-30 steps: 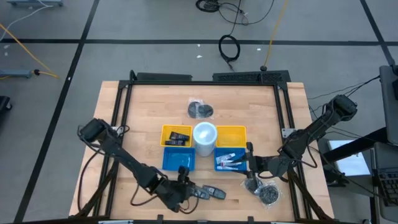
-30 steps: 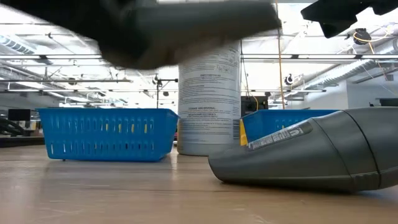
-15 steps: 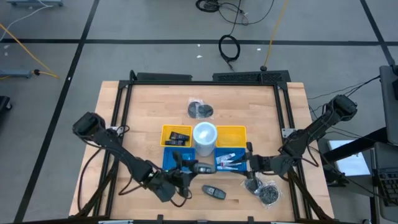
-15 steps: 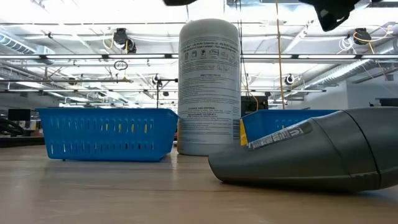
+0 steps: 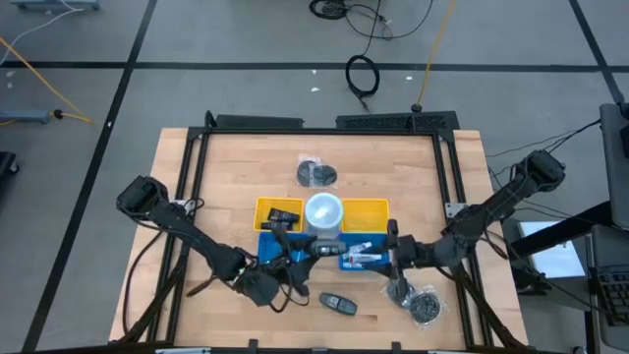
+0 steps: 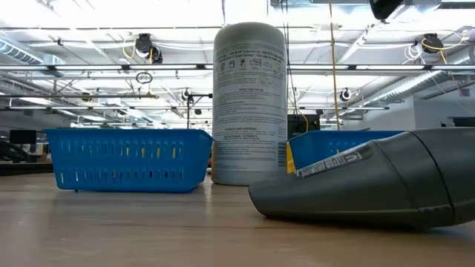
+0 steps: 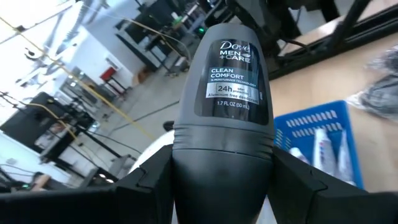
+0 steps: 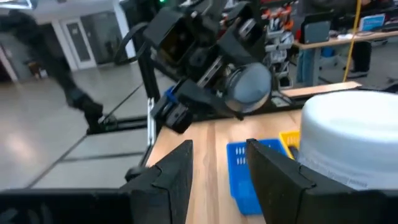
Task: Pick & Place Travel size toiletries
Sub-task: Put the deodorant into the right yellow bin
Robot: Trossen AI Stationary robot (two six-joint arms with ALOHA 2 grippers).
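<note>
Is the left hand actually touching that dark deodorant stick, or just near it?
Touching. In the left wrist view the deodorant stands wedged between the left hand's two fingers, pressed against both sides.

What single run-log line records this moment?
left gripper: shut on Dove deodorant, near white canister | right gripper: open, empty | tubes: in blue basket | second deodorant: on table

Occlusions / cut-offs
Deodorant stick (image 7: pixel 225 124) base cut off at frame bottom; white canister (image 8: pixel 351 140) cropped at right edge; tubes (image 7: pixel 323 146) blurred.
</note>
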